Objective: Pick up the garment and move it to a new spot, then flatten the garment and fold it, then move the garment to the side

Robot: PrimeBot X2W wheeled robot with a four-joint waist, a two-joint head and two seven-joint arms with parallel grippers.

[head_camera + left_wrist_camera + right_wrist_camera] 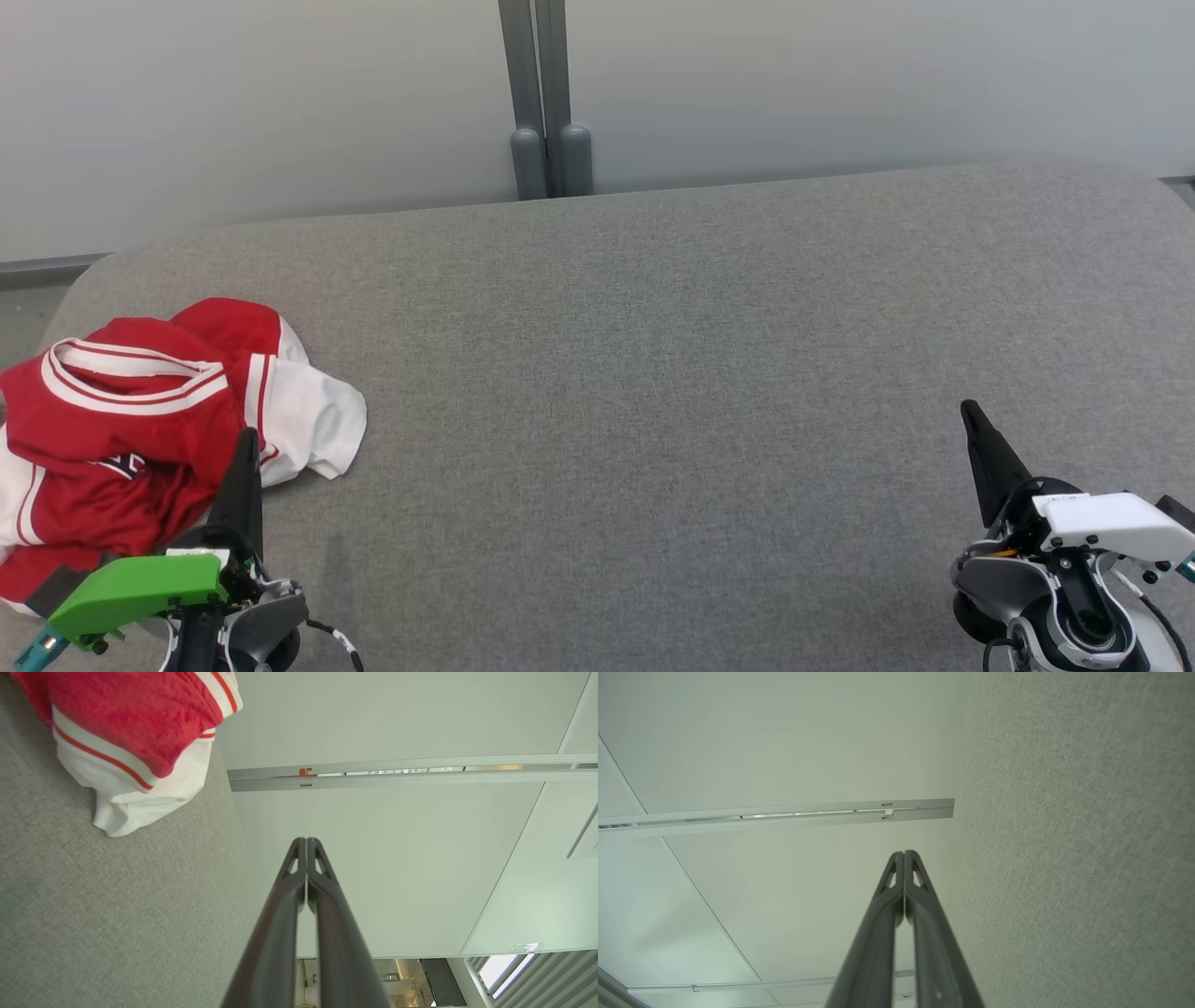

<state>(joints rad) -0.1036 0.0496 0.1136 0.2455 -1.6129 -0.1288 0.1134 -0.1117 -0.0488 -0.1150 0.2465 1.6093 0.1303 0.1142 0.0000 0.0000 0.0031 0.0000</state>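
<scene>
a pinch on only one loose layer could let the crumpled garment [131, 420] slip, or drag it over the left edge of the grey table [653, 373], where it lies. the left claw [248, 448] is closed and empty, just beside the heap. the right claw [973, 420], also closed and empty, is well apart from it.

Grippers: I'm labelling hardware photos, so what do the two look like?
Left gripper: two long dark tapered fingers with triangular cut-outs near the tips, a green cover and a black-and-white striped cable. Right gripper: the same fingers, a white cover and grey housing.
</scene>
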